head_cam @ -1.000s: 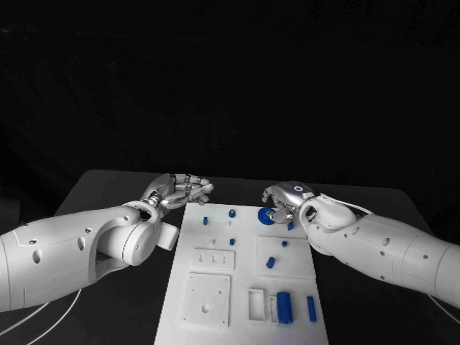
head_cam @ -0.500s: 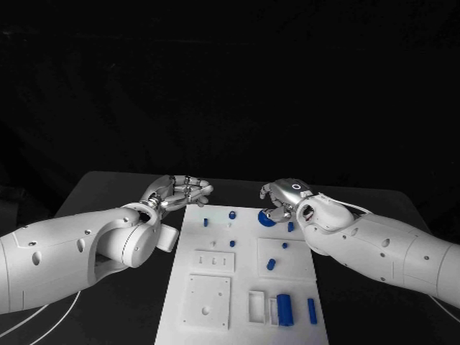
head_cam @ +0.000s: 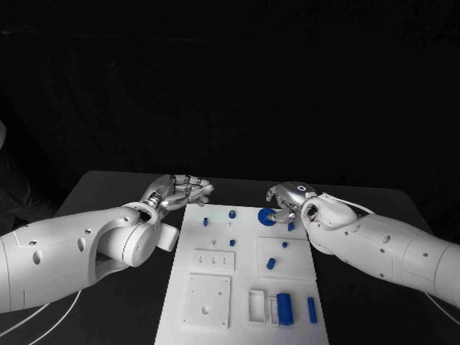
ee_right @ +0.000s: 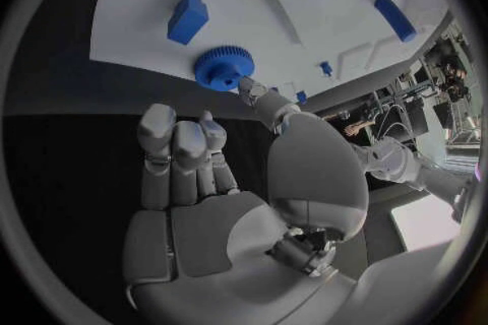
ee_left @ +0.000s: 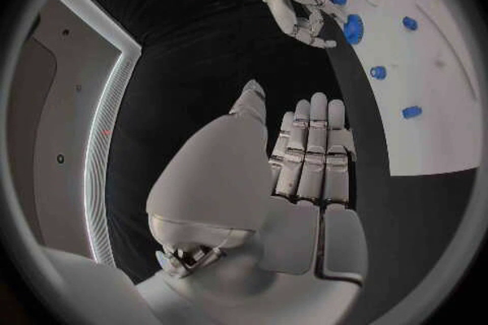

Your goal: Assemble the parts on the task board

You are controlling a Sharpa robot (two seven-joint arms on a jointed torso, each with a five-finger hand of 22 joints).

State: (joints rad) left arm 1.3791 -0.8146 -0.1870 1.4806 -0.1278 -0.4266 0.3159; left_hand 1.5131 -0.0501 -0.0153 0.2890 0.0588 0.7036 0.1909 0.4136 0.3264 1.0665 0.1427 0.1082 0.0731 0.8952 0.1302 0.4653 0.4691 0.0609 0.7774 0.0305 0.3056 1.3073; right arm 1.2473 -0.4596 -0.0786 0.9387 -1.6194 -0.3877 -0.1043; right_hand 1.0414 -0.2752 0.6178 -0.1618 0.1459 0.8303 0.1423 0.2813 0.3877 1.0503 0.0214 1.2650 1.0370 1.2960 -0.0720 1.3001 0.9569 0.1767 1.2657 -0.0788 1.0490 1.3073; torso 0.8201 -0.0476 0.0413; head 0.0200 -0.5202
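Across the lower middle of the head view lies the black worktop, and on it the white task board, running from the bottom edge up toward the two robot hands. Your left robot hand hangs just off the board's upper left corner, above the worktop, grasping nothing; the left wrist view shows its fingers straight and close together, so treat it as released and idle. Your right robot hand sits at the board's upper right, and its thumb tip meets the rim of the blue gear. I cannot tell whether that is a true pinch or only a touch; the other fingers are curled back, clear of the gear.

The step in hand looks like seating or picking that gear. Before you lift or press, bring a finger onto the rim opposite the thumb, so the gear cannot skate sideways. Keep it flat to the board. Mind the small blue block lying near it. Lower right on the board, the long blue bars wait untouched.
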